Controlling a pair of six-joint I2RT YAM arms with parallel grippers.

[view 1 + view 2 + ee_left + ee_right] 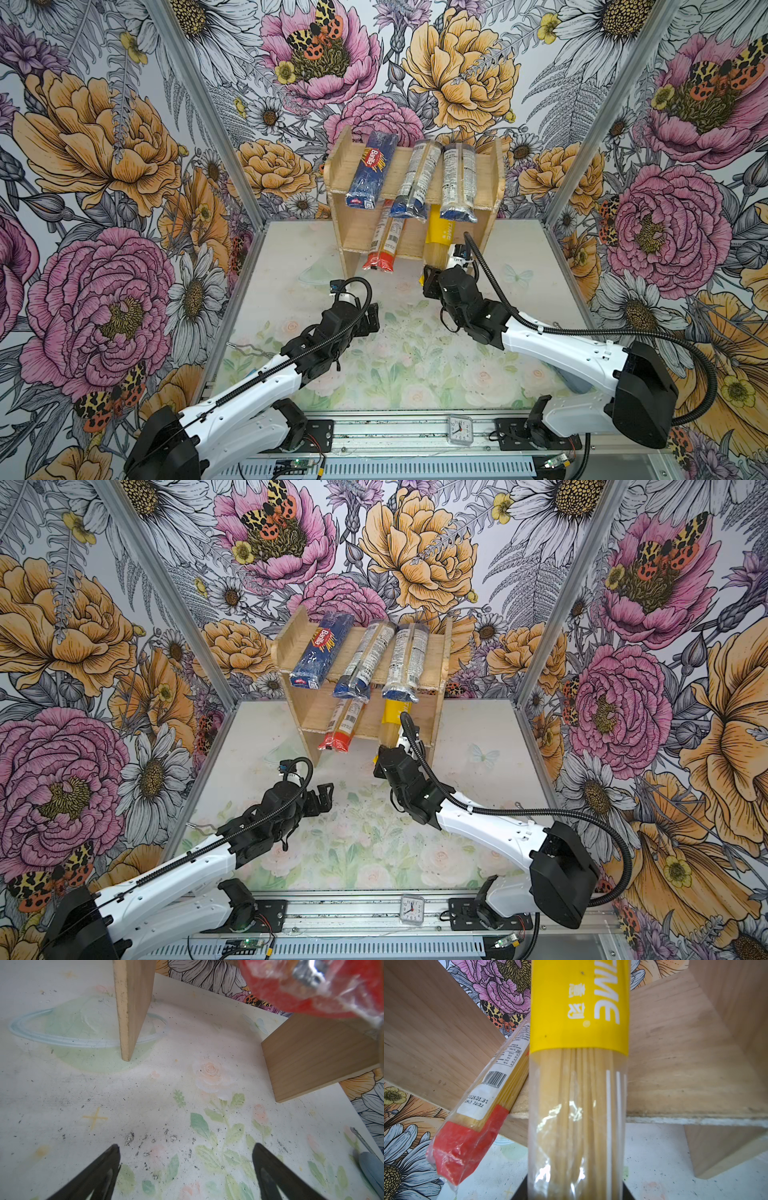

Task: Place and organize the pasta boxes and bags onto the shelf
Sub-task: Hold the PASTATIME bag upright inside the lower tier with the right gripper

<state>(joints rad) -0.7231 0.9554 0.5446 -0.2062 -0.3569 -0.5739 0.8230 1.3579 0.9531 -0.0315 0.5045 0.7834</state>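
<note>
1. Floral-walled booth, floral table [415,374] — shelf [496,174] at the back.
2. Top tier, above the right gripper [429,276]: Barilla box [370,170], two clear packs [415,178] [457,183] — placed, askew.
3. Right gripper clamped on yellow pack [440,232], which reaches ahead into the lower tier; red pack [384,245] just beside.
4. Left gripper [186,1147] spread wide, empty.
5. Remaining, likely: release, straightening.

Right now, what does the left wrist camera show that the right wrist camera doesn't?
Only the left wrist view: the left pincer, open and empty, and a grey-blue handle lying on the table. Only the right wrist view: the yellow pack gripped by the right pincer, reaching over the lower board of the shelf. Both: the end of the red-ended pack, shelf wood and table.
</note>
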